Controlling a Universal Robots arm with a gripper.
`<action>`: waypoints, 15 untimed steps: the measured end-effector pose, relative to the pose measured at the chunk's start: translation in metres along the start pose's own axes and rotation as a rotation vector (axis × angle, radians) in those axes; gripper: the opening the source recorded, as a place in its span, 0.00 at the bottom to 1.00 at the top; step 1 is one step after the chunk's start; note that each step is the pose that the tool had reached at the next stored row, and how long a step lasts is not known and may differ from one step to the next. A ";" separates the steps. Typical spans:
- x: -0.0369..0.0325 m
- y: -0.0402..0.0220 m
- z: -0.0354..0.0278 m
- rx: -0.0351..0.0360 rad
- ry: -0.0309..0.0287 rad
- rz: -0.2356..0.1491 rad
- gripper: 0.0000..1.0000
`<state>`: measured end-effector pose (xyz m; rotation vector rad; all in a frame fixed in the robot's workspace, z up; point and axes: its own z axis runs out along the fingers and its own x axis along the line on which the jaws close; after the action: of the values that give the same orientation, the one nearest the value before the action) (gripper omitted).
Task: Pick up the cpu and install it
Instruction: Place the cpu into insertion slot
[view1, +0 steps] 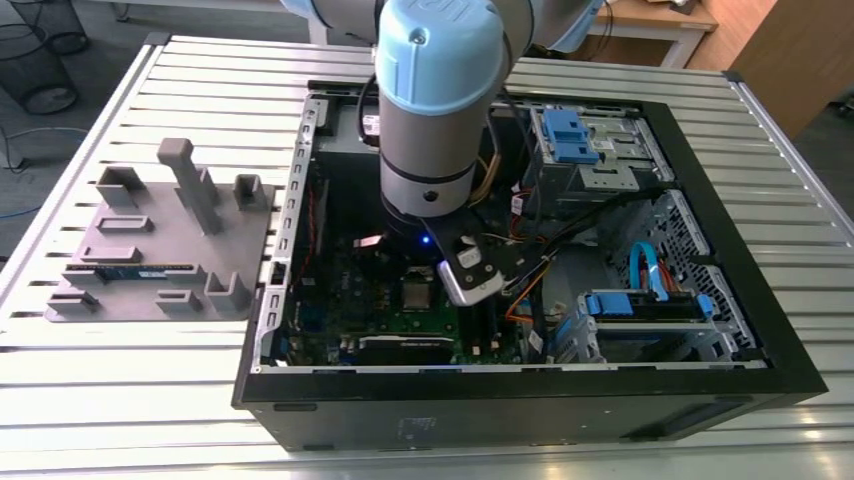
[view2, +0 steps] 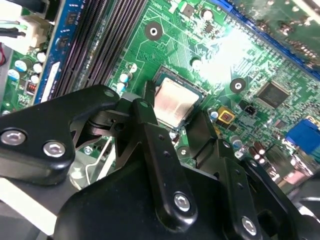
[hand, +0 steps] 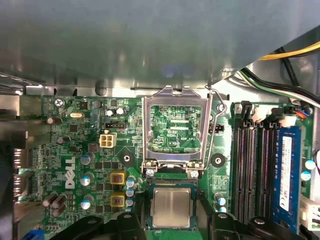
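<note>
The arm (view1: 427, 130) was pointing pretty much straight down, wrist (view1: 427, 195) low, and the hand (view2: 172, 107) had its black fingers (view2: 150, 145) spread apart.

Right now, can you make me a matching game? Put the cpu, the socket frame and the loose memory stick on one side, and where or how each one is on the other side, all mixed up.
Things:
1. cpu
2. socket frame
3. memory stick

Places and states:
A. lying on the grey tray
B. swung open
C. sitting in the socket

Pairs: 1-C, 2-B, 3-A.
</note>
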<state>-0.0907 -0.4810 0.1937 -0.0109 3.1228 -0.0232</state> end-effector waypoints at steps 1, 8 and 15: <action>0.0000 0.0000 -0.0011 0.0002 0.0001 0.000 0.53; 0.0000 0.0000 -0.0015 0.0001 0.0001 0.000 0.53; 0.0000 0.0000 -0.0015 0.0001 0.0000 0.000 0.32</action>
<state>-0.0908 -0.4810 0.1953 -0.0109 3.1228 -0.0233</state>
